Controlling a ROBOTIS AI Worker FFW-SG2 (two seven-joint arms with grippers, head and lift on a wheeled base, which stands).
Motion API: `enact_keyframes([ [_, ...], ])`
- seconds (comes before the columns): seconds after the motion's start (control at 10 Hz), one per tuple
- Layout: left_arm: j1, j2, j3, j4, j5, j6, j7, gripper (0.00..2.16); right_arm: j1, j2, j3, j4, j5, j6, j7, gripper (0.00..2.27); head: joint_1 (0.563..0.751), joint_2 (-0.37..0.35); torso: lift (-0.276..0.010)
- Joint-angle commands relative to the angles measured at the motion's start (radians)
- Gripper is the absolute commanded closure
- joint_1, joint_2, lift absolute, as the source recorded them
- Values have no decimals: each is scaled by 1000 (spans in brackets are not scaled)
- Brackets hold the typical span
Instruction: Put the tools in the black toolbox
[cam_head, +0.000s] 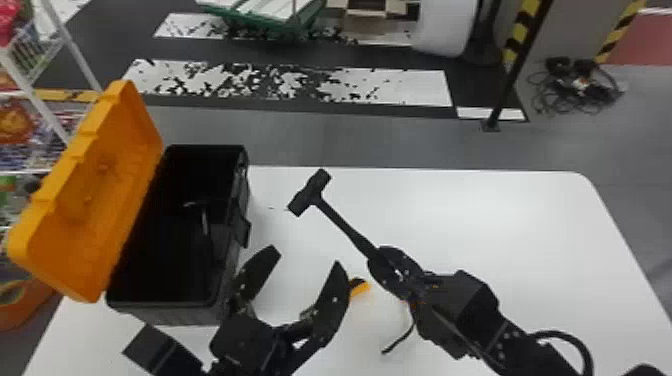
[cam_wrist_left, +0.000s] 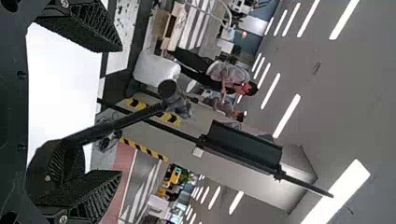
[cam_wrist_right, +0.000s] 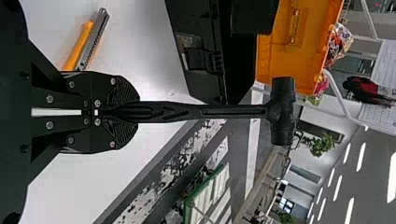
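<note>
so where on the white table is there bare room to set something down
The widest bare patch of white table lies right of the black hammer, between the right arm and the far and right edges. It is crowded from the black toolbox to the right gripper, with the left gripper and orange-and-grey tool between.

Ridged tips and silver screws (cam_wrist_right: 50, 99) mark the black fingers (cam_wrist_right: 100, 86) of the right gripper (cam_head: 384, 260); behind it are an angular black housing (cam_head: 475, 300) and curved black cable (cam_head: 575, 341). The left gripper (cam_head: 306, 254) is black too.

Left claw (cam_head: 305, 256) gapes wide; right claw (cam_head: 378, 255) is clamped together.
</note>
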Motion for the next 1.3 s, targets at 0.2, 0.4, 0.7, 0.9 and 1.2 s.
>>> enact_keyframes([
  [0.2, -59, 12, -50, 1, 40, 48, 2, 63, -16, -2, 40, 34, 3, -45, 11, 2246, 695, 10, -39],
  [0.4, -80, 9, -65, 9, 46, 48, 10, 63, -21, -8, 57, 34, 1, -60, 19, 2246, 695, 11, -39],
  [0.7, -102, 9, -78, 9, 49, 63, 21, 76, -21, -9, 76, 37, 3, -72, 37, 2246, 695, 22, -39],
  [0.9, -103, 9, -76, 10, 75, 63, 12, 171, -19, -9, 86, 40, 3, -78, 41, 2246, 695, 29, -39],
  [1.2, -109, 20, -75, 17, 83, 63, -19, 1123, -18, -6, 91, 43, 3, -78, 39, 2246, 695, 35, -39],
])
